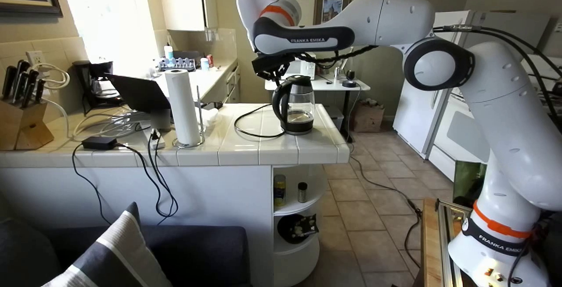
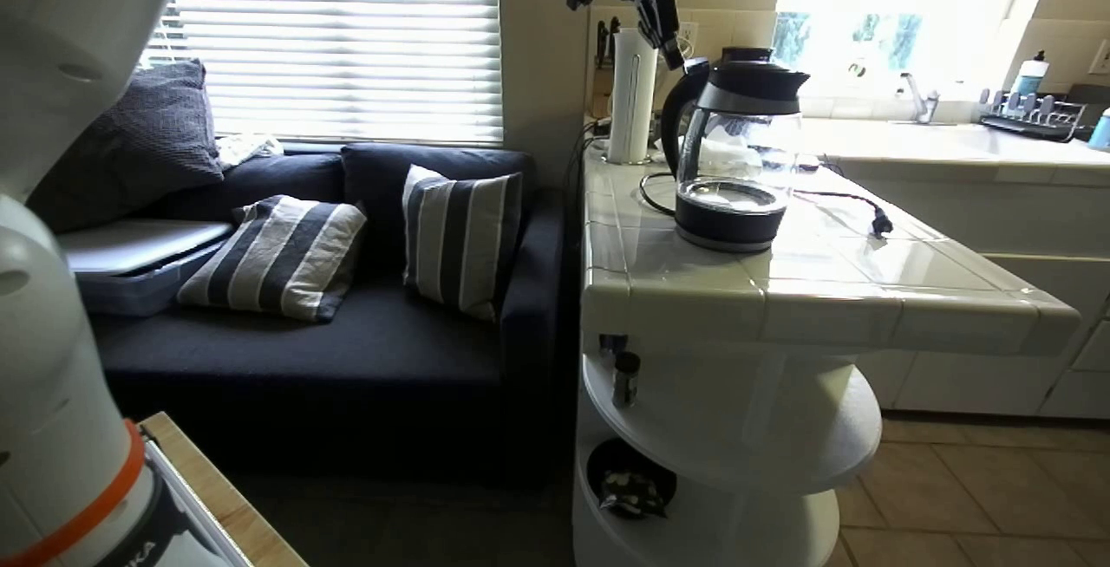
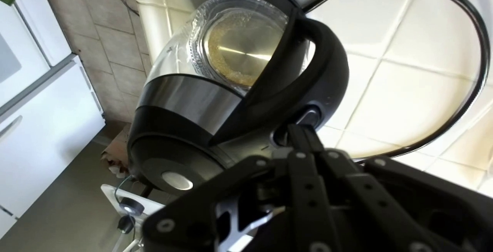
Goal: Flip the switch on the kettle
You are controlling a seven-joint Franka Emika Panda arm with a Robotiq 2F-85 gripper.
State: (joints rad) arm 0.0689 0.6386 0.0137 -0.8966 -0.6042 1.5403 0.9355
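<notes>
The kettle has a clear glass body, a silvery band, a black top and a black loop handle. It stands upright on the white tiled counter in both exterior views (image 1: pixel 303 97) (image 2: pixel 750 81) and fills the upper left of the wrist view (image 3: pixel 188 99). A little water shows inside. Its switch (image 3: pixel 310 117) is an oval rocker at the top of the handle. My gripper (image 3: pixel 304 132) is shut and empty, with its fingertips together over the switch, hiding its middle. I cannot tell whether they touch it. The gripper also shows above the handle in both exterior views (image 1: pixel 277 80) (image 2: pixel 673 57).
A black cord (image 3: pixel 479 51) loops over the counter (image 1: pixel 259 157) beside the kettle. A plug (image 2: pixel 880 223) lies on the tiles. A paper-towel roll (image 1: pixel 182 107), a dark screen (image 1: pixel 138 96) and a knife block (image 1: pixel 22 122) stand farther along. The counter's end edge is near the kettle.
</notes>
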